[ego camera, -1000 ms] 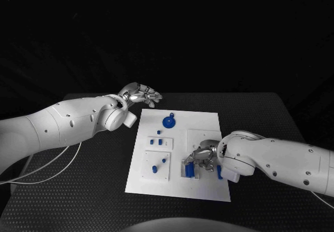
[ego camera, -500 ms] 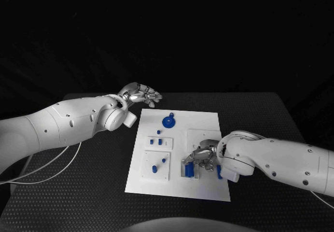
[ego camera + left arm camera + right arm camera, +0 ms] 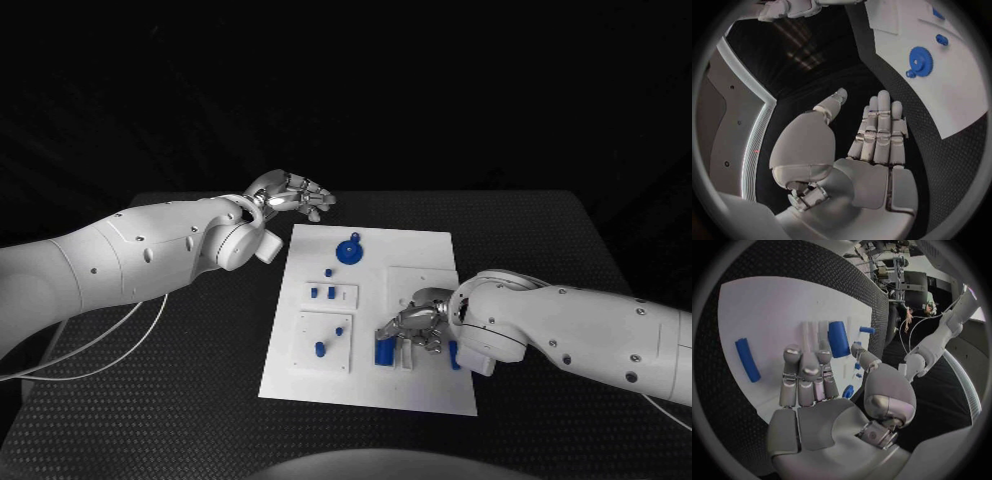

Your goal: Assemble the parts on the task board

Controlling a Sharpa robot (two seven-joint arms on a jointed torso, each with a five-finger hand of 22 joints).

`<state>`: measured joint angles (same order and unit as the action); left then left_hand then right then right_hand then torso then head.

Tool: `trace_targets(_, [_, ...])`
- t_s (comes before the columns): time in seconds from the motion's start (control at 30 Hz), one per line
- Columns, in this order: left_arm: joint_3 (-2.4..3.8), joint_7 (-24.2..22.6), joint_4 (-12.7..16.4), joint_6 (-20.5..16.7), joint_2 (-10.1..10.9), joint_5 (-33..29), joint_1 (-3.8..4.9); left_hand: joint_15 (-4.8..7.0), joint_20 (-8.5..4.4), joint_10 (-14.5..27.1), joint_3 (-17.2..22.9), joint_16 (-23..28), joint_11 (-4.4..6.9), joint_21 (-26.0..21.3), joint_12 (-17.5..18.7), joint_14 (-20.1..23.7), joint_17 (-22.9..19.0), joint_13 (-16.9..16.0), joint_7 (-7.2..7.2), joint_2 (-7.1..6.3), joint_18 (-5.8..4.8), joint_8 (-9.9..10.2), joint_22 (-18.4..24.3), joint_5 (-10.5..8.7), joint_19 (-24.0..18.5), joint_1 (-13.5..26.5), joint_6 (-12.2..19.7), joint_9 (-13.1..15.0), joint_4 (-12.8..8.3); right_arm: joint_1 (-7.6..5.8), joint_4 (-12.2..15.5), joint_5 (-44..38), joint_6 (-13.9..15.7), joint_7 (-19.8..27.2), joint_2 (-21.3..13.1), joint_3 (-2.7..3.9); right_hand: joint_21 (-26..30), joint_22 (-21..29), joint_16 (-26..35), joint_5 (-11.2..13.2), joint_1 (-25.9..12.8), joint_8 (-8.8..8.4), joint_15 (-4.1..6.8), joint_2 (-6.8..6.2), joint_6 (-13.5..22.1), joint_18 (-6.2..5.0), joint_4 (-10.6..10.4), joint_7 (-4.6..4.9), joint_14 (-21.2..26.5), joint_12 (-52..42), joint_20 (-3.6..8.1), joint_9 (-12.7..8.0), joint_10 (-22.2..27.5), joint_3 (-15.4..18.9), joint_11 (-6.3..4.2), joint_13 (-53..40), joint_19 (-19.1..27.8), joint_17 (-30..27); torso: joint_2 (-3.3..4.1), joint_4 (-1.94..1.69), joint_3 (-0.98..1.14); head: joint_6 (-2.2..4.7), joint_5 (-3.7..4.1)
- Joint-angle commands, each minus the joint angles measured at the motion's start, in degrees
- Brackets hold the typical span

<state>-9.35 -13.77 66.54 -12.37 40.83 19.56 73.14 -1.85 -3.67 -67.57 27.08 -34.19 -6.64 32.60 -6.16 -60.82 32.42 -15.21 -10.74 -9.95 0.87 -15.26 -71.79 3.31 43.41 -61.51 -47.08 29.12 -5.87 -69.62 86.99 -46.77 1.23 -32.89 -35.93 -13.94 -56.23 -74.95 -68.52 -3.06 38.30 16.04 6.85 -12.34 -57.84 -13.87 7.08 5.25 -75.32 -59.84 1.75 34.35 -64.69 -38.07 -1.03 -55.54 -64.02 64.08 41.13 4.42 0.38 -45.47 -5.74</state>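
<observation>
Here we see the right hand (image 3: pixel 414 327) beside a blue cylinder (image 3: pixel 839 338) on the task board (image 3: pixel 418 385); the left hand (image 3: pixel 293 194) hovers open and empty.

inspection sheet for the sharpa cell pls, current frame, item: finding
Surface: black table, textured mat.
Job's things: white task board mid-table; blue gear at its far end; small blue parts left of centre; blue cylinder by the right hand, contact unclear; blue bar lying apart.
Clutter: nothing seen.
Hands: left hand beyond the board's far left corner, holding nothing; right hand low over the board.
Cables: white cable trailing from the left arm.
Surroundings: dark backdrop.
</observation>
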Motion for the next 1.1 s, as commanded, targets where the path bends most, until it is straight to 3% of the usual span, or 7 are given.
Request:
trace_targets(0.03, [0.04,-0.4,0.2,0.6,0.0,-0.3,0.06,-0.28,0.12,0.3,-0.1,0.2,0.16,-0.4,-0.4,0.2,0.1,0.1,0.12,0.55,0.41,-0.4,-0.1,-0.02,-0.3,-0.1,0.1,-0.1,0.3,0.39,-0.2,-1.2,-0.8,-0.7,0.0,-0.26,0.1,0.0,0.3,0.3,-0.3,-0.39,0.27,0.07,0.4,-1.13,0.3,0.11,0.0,0.3,0.3,0.0,0.3,0.8,-0.02,-0.1,0.1,0.1,0.02,0.0,0.0,-0.04,-0.03])
trace_targets(0.27, [0.04,-0.3,0.2,0.6,0.0,-0.3,0.07,-0.28,0.12,0.3,-0.1,0.2,0.17,-0.4,-0.4,0.2,0.1,0.1,0.13,0.54,0.41,-0.4,-0.1,-0.02,-0.3,-0.1,0.1,-0.1,0.4,0.46,-0.2,-1.6,0.0,-0.7,0.0,-0.26,0.1,0.0,0.3,0.3,0.1,-0.4,0.29,0.45,0.5,-1.13,0.7,0.1,0.1,0.3,0.4,0.1,0.4,1.5,-0.04,-0.1,0.3,0.1,0.02,0.04,0.0,-0.11,0.03])
trace_targets(0.33, [0.04,-0.3,0.2,0.6,0.0,-0.3,0.07,-0.28,0.12,0.3,-0.1,0.2,0.17,-0.4,-0.4,0.2,0.1,0.1,0.13,0.55,0.41,-0.4,-0.1,-0.02,-0.3,-0.1,0.1,-0.1,0.4,0.47,-0.2,-1.8,0.2,-0.7,0.0,-0.26,0.1,0.0,0.3,0.3,1.1,-0.31,0.34,2.37,0.4,-1.13,1.2,0.03,0.1,0.3,0.52,0.2,0.3,1.3,-0.09,-0.2,0.2,0.1,0.0,0.02,0.0,-0.09,0.02])
trace_targets(0.67, [0.04,-0.3,0.2,0.7,0.0,-0.3,0.07,-0.28,0.12,0.2,-0.1,0.2,0.19,-0.4,-0.4,0.1,0.2,0.1,0.15,0.63,0.41,-0.5,-0.1,-0.01,-0.3,-0.1,0.0,-0.1,0.4,0.47,0.0,-2.1,0.6,0.3,-0.4,-0.26,0.2,0.2,0.3,0.3,2.8,0.08,0.44,7.13,-0.5,-1.13,1.2,-0.17,-0.1,0.3,0.4,0.5,0.0,-0.5,-0.27,-0.2,0.2,0.1,0.02,-0.03,0.0,-0.18,0.06])
trace_targets(0.83, [0.04,-0.3,0.1,0.6,0.0,-0.3,0.07,-0.28,0.12,0.2,-0.1,0.3,0.19,-0.4,-0.4,0.1,0.2,0.1,0.15,0.67,0.41,-0.5,-0.2,-0.01,-0.3,-0.1,0.0,-0.1,0.4,0.47,0.6,-2.9,0.6,1.8,-1.2,-0.26,0.1,0.3,0.4,0.3,1.6,-0.08,0.46,0.05,-0.6,-1.13,-0.2,-0.16,-0.2,0.5,0.2,0.4,-0.2,-2.4,-0.26,-0.1,0.0,0.1,0.04,-0.04,0.03,-0.15,0.0])
trace_targets(0.93, [0.04,-0.3,0.1,0.7,0.0,-0.3,0.07,-0.28,0.12,0.2,-0.1,0.3,0.19,-0.4,-0.5,0.1,0.2,0.1,0.16,0.69,0.41,-0.5,-0.2,-0.01,-0.3,-0.1,0.0,-0.1,0.4,0.46,1.5,-4.7,1.2,2.6,-1.9,-0.26,0.1,0.3,0.4,0.3,-0.4,-0.14,0.42,-1.58,-0.4,-1.13,-1.1,-0.11,-0.2,0.5,0.11,0.5,-0.2,-0.6,-0.22,-0.1,-0.1,0.1,0.02,-0.04,0.02,-0.16,-0.04])
trace_targets(1.1, [0.04,-0.3,0.1,0.6,0.0,-0.3,0.07,-0.28,0.12,0.2,-0.1,0.3,0.2,-0.5,-0.5,0.1,0.2,0.1,0.16,0.73,0.41,-0.5,-0.2,-0.01,-0.3,-0.1,0.0,-0.1,0.4,0.36,2.3,-5.4,1.4,3.3,-2.9,-0.25,0.1,0.3,0.4,0.3,-1.0,-0.12,0.49,-1.69,-0.4,-1.13,-1.4,-0.17,-0.1,0.5,0.25,0.6,-0.2,0.6,-0.28,-0.2,-0.1,0.1,0.01,-0.03,0.05,-0.14,-0.11])
